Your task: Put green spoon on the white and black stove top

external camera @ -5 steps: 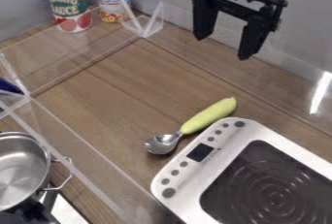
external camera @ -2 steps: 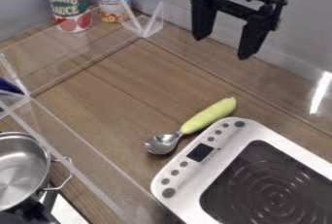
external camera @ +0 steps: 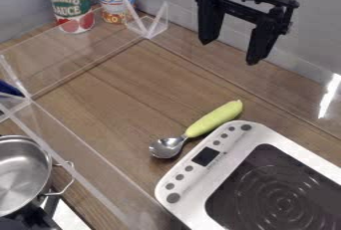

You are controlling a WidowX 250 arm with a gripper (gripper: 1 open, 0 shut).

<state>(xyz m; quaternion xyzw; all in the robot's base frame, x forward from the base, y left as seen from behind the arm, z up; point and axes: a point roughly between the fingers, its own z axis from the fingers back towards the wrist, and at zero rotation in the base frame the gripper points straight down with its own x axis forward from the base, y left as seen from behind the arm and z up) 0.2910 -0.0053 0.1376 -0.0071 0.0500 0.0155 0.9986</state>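
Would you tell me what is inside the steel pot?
Nothing shows in the visible part of the steel pot, just its shiny metal interior. The picture's left edge cuts off the rest, so I cannot say what lies there.

the stove top [external camera: 246,179] runs out past the right and bottom edges. the steel pot [external camera: 23,174] is cut by the left edge, and so is the blue thing [external camera: 8,90], too little showing to name. the gripper's [external camera: 237,33] upper part leaves the top edge. the small print on the tomato can [external camera: 72,5] is blurred.
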